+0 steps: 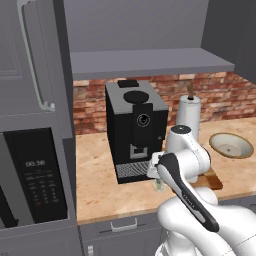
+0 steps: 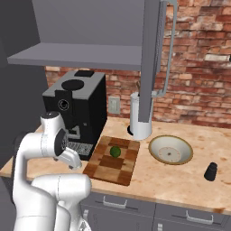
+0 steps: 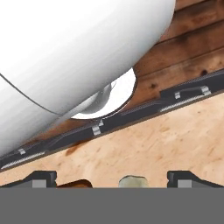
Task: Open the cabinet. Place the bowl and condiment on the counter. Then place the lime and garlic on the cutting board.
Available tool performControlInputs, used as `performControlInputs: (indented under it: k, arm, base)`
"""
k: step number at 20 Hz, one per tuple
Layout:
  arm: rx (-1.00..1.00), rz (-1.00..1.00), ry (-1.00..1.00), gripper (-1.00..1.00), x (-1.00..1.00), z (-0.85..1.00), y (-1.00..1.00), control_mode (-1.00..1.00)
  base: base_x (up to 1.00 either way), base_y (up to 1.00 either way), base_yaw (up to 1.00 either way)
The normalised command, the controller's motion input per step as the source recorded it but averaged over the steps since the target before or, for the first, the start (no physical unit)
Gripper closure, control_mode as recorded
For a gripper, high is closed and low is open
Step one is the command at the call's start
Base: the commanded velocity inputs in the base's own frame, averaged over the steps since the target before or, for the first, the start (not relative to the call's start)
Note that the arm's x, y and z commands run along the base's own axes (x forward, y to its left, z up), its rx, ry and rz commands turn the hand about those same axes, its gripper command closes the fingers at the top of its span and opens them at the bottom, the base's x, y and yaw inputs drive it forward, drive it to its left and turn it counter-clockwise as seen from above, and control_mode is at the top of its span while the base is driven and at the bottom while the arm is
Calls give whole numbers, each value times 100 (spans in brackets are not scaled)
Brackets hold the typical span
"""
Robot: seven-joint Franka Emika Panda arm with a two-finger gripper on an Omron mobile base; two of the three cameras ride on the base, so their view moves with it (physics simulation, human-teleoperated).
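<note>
Garlic (image 3: 133,181), a pale lumpy bulb, sits on the counter (image 2: 180,180) near its front edge, just left of the cutting board (image 2: 101,164). In the hand view it lies low between the two dark fingertips, so the gripper (image 3: 112,179) appears poised over it, jaws spread wide and holding nothing. The garlic looks like the last item to move.

The lime (image 2: 115,151) already rests near the middle of the cutting board. The bowl (image 2: 170,149) stands on the counter to the right of the board, and the condiment (image 2: 210,171) stands further right, toward the counter's right end. The cabinet (image 2: 81,49) above hangs open, its door (image 2: 151,58) swung out toward the camera, its shelf bare, which suggests the unloading steps are done.

A black coffee machine (image 1: 135,125) stands at the back of the counter, just behind and left of the arm's working spot, close enough to crowd the gripper and wrist. A white paper-towel roll (image 1: 189,114) stands behind the board against the brick wall. A microwave (image 1: 35,175) sits in the tall unit at the counter's left end.
</note>
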Motion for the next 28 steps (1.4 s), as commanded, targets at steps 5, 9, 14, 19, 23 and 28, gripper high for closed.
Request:
performControlInputs:
  k: [5, 9, 14, 19, 23, 28]
  arm:
    - [0, 0, 0, -100, 13, -12, 0, -100]
    - [0, 0, 0, -100, 12, -11, 0, -100]
    - [0, 0, 0, -100, 12, -13, 0, -100]
    - [0, 0, 0, -100, 10, -11, 0, -100]
    - [0, 0, 0, -100, 13, -15, 0, -100]
    - [0, 0, 0, -100, 11, -17, 0, -100]
  base:
    - [0, 0, 0]
    - [0, 0, 0]
    - [0, 0, 0]
    - [0, 0, 0]
    - [0, 0, 0]
    - [0, 0, 0]
